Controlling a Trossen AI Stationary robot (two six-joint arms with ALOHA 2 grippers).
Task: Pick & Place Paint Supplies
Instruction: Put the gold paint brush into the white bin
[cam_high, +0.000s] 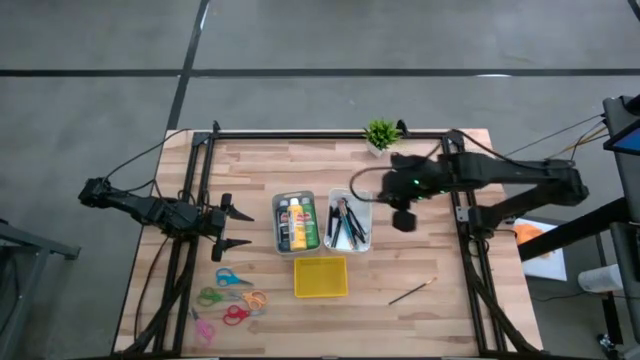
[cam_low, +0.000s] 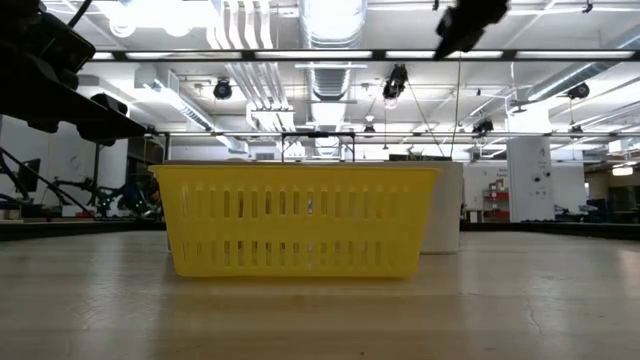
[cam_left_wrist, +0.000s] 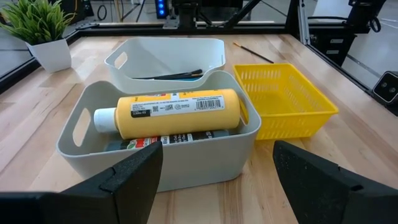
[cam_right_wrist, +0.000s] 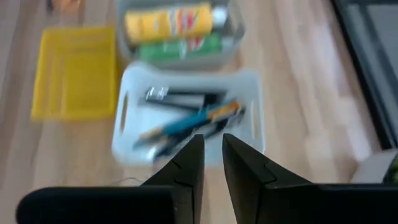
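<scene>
Brushes in white bin — below right end effector, fingers nearly together, empty, left end effector spread.

Yellow paint bottle lying in a grey bin
Yellow basket at its 3 o'clock; white bin with brushes at 12.

Probably an industrial lab: exposed ceiling ducts, strip lights (open hall behind).
</scene>
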